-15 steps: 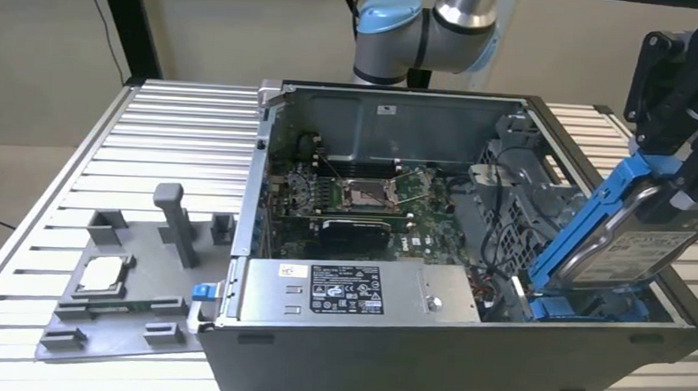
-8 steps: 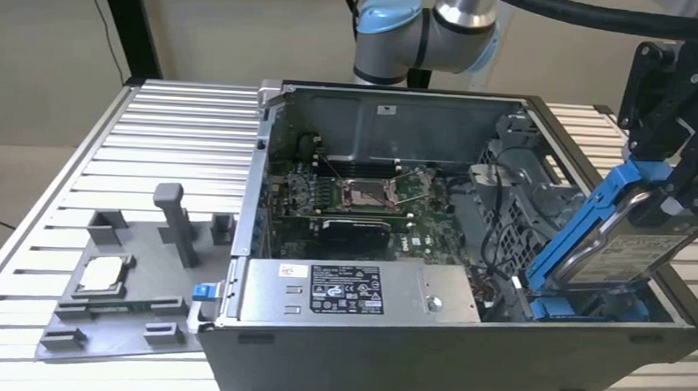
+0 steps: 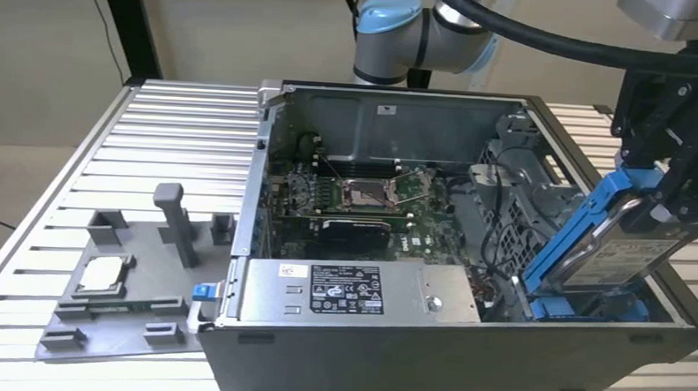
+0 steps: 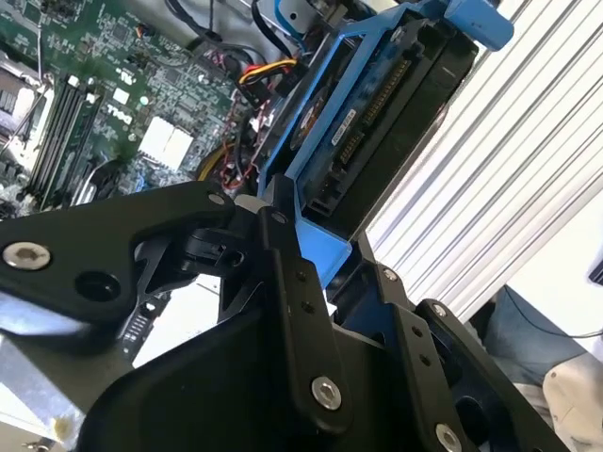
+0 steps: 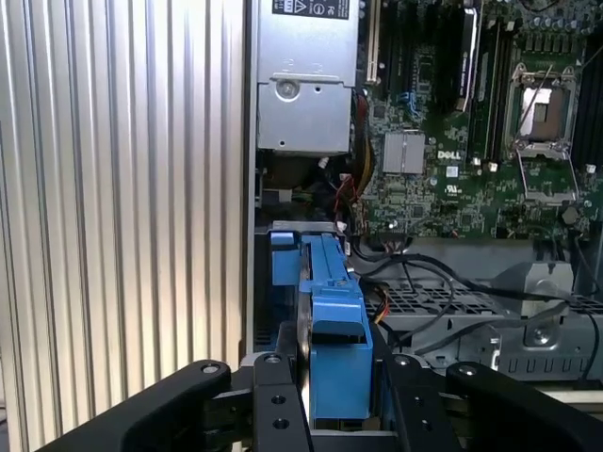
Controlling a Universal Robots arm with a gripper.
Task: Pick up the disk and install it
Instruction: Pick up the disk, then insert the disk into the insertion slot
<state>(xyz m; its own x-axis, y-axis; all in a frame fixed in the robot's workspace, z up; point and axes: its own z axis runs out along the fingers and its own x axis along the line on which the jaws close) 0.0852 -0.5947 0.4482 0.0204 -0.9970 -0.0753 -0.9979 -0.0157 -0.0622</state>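
The disk (image 3: 627,256) is silver-grey with a white printed label, and its carrier frame (image 5: 334,320) is bright blue. The pincer (image 5: 341,395) is matt black with silvery screw heads. The tabletop (image 3: 175,144) is pale silver, ribbed in long parallel stripes. The computer case (image 3: 436,363) is dark grey and its motherboard (image 3: 348,218) green. The power supply box (image 3: 439,292) is light grey with a black label. The fixture (image 3: 120,322) is plain grey, and the arm's joint cap (image 3: 390,14) light blue.

The ribbed metal table (image 3: 151,134) carries an open computer case (image 3: 436,358) beneath the jaws, with a grey holder tray (image 3: 113,331) well aside.
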